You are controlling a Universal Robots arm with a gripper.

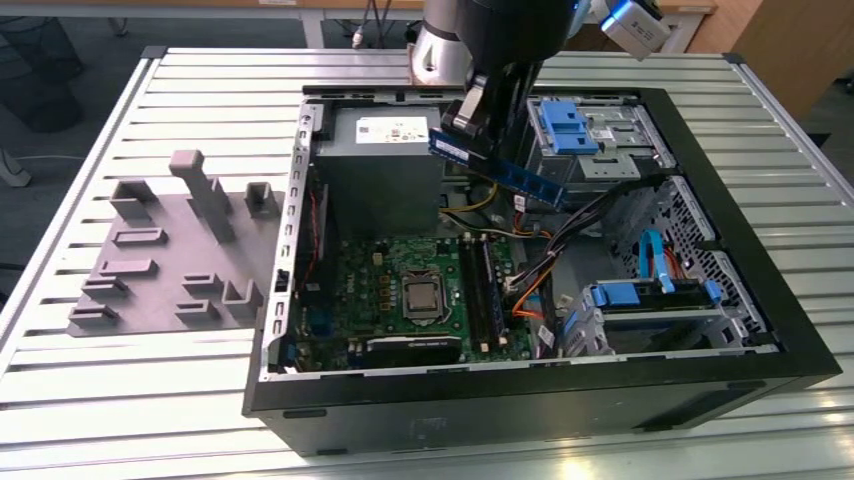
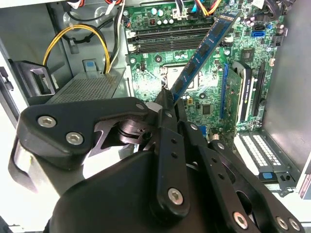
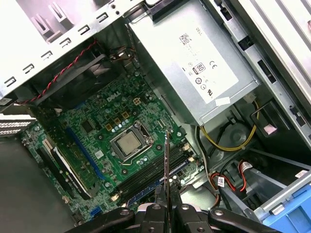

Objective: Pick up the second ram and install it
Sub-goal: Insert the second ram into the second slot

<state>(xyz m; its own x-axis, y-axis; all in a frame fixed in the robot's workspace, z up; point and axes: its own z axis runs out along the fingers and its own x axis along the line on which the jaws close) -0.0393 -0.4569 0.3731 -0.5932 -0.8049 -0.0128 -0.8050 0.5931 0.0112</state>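
On the exterior view's left a grey moulded fixture (image 1: 180,250) of blocky ridges lies on the slatted metal table (image 1: 80,400), beside the open black computer case (image 1: 561,400). My gripper (image 2: 167,99) is clamped on the second ram (image 1: 501,172), a thin flat blue stick held tilted above the green motherboard (image 1: 400,290) and its black memory slots (image 1: 481,290), with light-blue drive brackets (image 1: 567,125) rightward.

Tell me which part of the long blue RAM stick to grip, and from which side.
Grip the long blue RAM stick near the middle of its length, pads on its two flat faces, as the hand does now. That leaves the long contact edge free above the green motherboard.
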